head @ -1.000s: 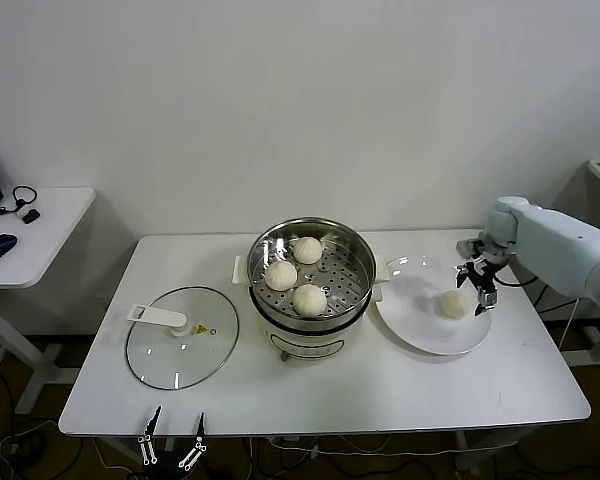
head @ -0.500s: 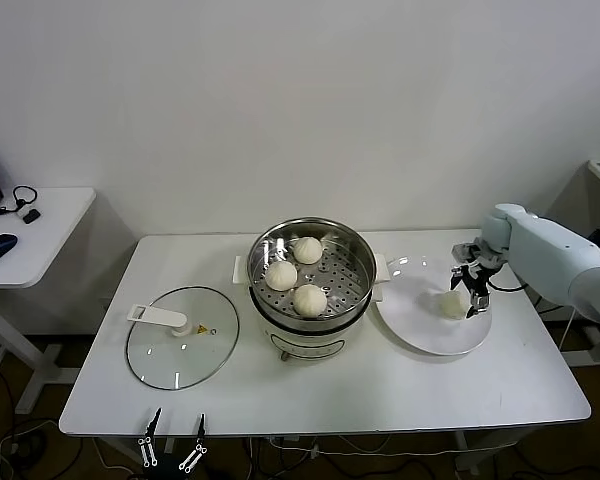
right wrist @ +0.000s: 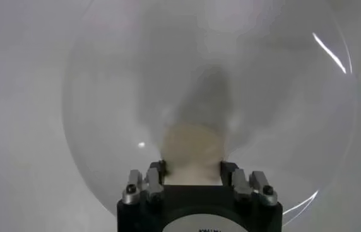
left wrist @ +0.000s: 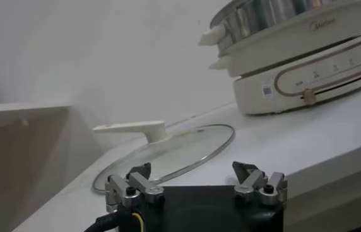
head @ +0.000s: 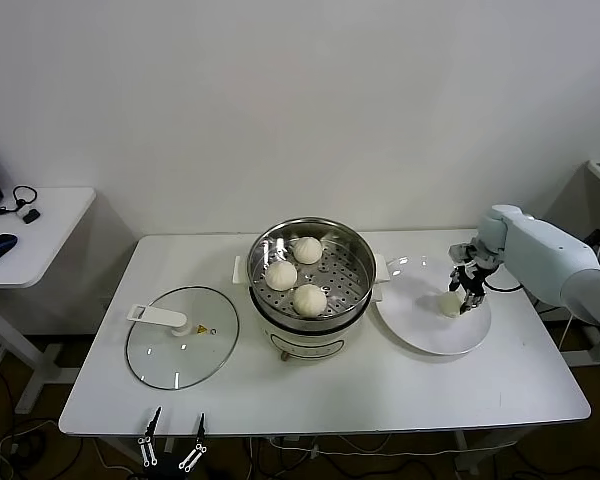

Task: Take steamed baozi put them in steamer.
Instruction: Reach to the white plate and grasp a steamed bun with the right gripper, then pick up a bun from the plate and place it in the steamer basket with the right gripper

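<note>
— Currently, where are the steamed baozi located?
— Three are seated on the steamer tray; a fourth bun is on the plate.
— Gripper status?
— The fourth is straddled by the right gripper; contact cannot be confirmed. The left gripper is parked, spread.

lid left of steamer | plate right
</note>
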Robot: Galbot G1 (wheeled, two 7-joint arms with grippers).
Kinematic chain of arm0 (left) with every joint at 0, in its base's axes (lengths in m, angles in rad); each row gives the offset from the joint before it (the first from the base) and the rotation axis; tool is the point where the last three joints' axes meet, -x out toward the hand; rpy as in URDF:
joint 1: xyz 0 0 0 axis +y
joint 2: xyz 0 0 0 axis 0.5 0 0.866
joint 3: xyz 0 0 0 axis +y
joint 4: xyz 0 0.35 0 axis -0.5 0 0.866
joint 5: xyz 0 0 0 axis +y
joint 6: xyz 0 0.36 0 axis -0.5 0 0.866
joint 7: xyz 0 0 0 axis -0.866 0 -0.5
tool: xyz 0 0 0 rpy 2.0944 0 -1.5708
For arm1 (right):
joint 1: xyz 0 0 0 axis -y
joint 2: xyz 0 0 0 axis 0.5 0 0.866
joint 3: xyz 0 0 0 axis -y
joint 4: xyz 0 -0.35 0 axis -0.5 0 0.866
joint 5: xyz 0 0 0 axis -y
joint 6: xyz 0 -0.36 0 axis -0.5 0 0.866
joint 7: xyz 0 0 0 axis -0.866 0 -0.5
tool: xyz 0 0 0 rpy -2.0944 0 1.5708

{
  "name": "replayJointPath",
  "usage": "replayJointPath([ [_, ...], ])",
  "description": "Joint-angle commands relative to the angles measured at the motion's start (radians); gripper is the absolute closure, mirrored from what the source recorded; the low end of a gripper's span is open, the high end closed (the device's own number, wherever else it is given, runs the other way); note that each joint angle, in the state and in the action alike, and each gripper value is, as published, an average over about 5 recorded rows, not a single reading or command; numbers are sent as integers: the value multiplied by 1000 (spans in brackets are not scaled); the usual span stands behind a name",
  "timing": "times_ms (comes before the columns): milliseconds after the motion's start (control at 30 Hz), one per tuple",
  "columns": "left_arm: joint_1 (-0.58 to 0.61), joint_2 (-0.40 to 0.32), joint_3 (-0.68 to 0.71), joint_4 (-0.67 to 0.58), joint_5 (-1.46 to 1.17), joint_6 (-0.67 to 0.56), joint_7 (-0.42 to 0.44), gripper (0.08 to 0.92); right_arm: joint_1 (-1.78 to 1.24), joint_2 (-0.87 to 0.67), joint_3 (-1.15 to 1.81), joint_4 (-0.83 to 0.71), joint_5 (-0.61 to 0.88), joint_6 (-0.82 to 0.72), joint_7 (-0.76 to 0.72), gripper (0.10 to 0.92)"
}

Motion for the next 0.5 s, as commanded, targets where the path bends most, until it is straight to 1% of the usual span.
replayJointPath([
  [33, 1, 1, -2, -1, -3, 3, 1, 177, 44, -15, -26, 31, 12, 2, -8, 462],
  [200, 1, 2, -1, -1, -3, 3, 1, 177, 201, -64, -198, 171, 122, -13, -23, 465],
  [500, -7, 2, 9, -7, 1, 7, 3, 177, 587, -98, -560, 487, 443, -102, -6, 447],
])
